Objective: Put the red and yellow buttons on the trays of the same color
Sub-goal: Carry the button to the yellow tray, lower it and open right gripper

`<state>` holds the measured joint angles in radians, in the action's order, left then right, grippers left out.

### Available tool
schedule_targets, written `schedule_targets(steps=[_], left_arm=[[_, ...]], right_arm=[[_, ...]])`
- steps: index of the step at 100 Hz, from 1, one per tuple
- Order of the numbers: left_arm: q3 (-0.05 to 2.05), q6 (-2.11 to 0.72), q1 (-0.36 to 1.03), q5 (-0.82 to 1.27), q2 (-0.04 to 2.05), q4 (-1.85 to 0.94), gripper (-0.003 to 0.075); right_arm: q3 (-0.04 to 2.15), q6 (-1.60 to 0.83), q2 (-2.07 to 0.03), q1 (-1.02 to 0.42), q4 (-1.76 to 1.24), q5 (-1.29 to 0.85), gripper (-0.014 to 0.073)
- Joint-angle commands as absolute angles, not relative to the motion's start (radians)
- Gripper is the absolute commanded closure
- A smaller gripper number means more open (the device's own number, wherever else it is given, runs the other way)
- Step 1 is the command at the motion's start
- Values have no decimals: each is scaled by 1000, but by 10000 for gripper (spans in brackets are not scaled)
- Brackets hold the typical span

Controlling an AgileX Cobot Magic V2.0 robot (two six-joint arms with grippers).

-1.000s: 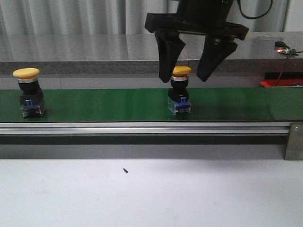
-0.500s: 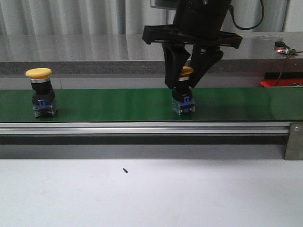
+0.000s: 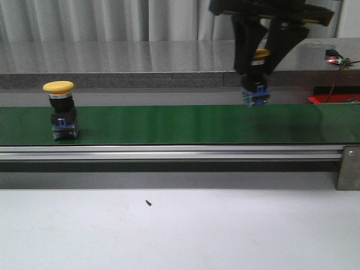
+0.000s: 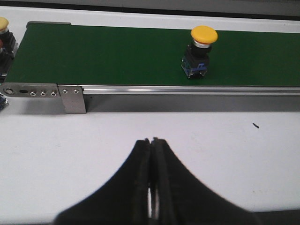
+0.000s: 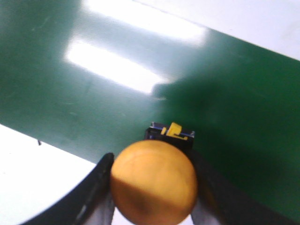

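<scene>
1. Since 0.5 s ago: right hand (image 3: 256,64) has gone up and to the right with the held button (image 3: 255,84), which is now off the belt (image 3: 169,124) and hanging above its far edge. The belt button (image 3: 62,109) has drifted right, same as in the frame before.
2. Right hand: fingers clamped on either side of the held button, just under its yellow cap. Right wrist view confirms it: cap (image 5: 153,183) fills the gap between the fingers (image 5: 96,187), green belt below.
3. Left hand (image 4: 151,187): fingers pressed together, holding nothing, over the white bench (image 4: 140,136) in front of the belt.
4. Hidden or cut off: right hand's upper body is cropped at the top of the front view; the fingers cover most of the held button's cap. Only part of a red tray is visible, at the right edge of the front view, behind the belt.
5. At the left wrist view's edge, a partial yellow cap (image 4: 3,22) sits off the belt end; cannot tell what it rests on.
6. Room: belt is bare between the two buttons and out to the right end. Rail (image 3: 169,152) runs along the near belt edge, bracket (image 3: 349,169) at its right end. Bench in front holds only a small dark speck (image 3: 149,202).
</scene>
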<state>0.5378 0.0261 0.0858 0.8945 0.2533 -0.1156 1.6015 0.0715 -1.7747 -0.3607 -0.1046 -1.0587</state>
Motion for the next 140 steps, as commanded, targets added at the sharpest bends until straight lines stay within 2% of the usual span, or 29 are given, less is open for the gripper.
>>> schedule_targets(steps=[1, 35, 54, 75, 120, 140], left_arm=[[564, 26, 93, 826, 263, -128, 740], [564, 26, 93, 826, 263, -128, 740], [564, 26, 93, 826, 263, -128, 740], [564, 26, 93, 826, 263, -128, 740], [564, 26, 93, 826, 263, -128, 740], [564, 26, 93, 826, 263, -128, 740]], right_arm=[[1605, 72, -1687, -312, -75, -1050, 557], [1389, 69, -1542, -27, -66, -1005, 557], [1321, 9, -1529, 133, -66, -1009, 557], [1263, 11, -1531, 248, -67, -952, 557], [1096, 28, -1573, 288, -110, -688, 557], [1082, 28, -1602, 288, -111, -667, 556]])
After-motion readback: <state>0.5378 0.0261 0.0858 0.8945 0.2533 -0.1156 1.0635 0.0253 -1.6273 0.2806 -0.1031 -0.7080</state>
